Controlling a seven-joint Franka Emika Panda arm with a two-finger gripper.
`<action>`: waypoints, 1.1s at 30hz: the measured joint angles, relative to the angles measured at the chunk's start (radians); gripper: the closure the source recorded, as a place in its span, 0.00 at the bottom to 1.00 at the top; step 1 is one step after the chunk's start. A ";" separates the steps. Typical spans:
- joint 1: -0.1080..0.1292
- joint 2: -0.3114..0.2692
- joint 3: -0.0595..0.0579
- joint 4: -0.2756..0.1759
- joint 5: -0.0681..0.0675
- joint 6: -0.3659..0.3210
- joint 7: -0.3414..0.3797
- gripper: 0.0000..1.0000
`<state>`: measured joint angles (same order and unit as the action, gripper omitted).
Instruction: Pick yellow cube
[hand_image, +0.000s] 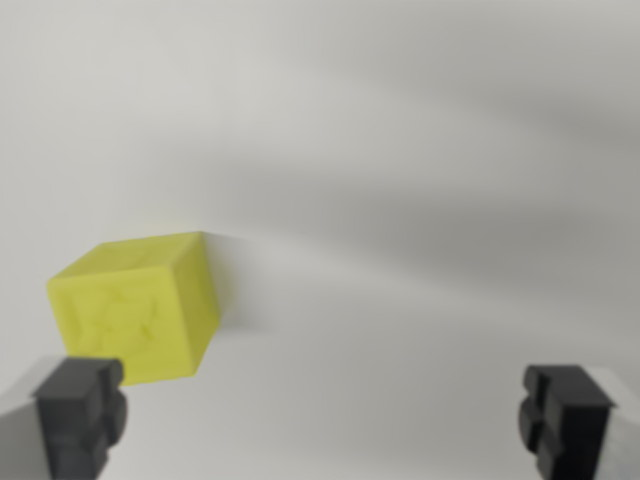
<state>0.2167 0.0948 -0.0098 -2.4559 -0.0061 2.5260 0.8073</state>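
1. Cube (135, 310) sits on the wrist view's left, right above the left pad (80, 410), on a plain white surface (420, 200).
2. Gripper (322, 415) is spread wide, holding nothing.
3. I'd slide left to centre the cube between the pads, then drop and close.

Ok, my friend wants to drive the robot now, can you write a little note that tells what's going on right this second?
Gripper: open, holding nothing. Both dark fingertips show at the bottom corners of the wrist view, set wide apart.
Yellow cube: sitting on the plain white surface, at the wrist view's left, just above the left fingertip. It is not centred between the fingers; most of the gap is bare surface.
Done: the cube is in sight, nothing more.
Left: shift toward the wrist view's left so the cube sits between the fingers, lower, close, lift. The picture is blurry, so go gently.
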 joint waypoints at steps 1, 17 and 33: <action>0.005 0.002 0.000 -0.006 0.000 0.008 0.000 0.00; 0.086 0.056 0.000 -0.084 0.005 0.150 0.001 0.00; 0.175 0.138 0.001 -0.135 0.011 0.292 0.009 0.00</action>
<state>0.3912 0.2331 -0.0093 -2.5904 0.0049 2.8184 0.8163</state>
